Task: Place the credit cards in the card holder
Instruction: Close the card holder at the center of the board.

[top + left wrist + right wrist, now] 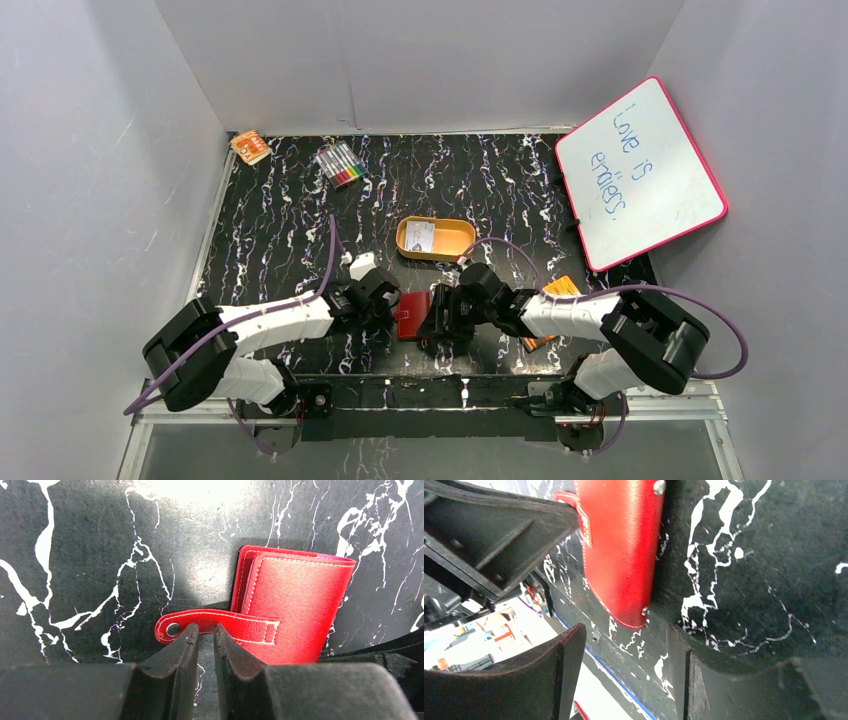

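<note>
Left claw (206, 630) nearly shut, nothing visibly pinched, tips at card holder (295, 610) tab (220, 622); probably to open it. Right claw (626, 637) wide open, empty, straddling its edge, likely as a brace.

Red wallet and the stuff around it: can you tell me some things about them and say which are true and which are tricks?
1. The card holder lies folded closed on the table. True.
2. The right gripper is squeezed shut. False: its fingers stand wide apart.
3. The orange tin has a pale card inside. True.
4. The whiteboard is blank. False: it has blue handwriting on it.
5. The markers lie right beside the card holder. False: they lie near the far edge of the table, well away from it.
</note>
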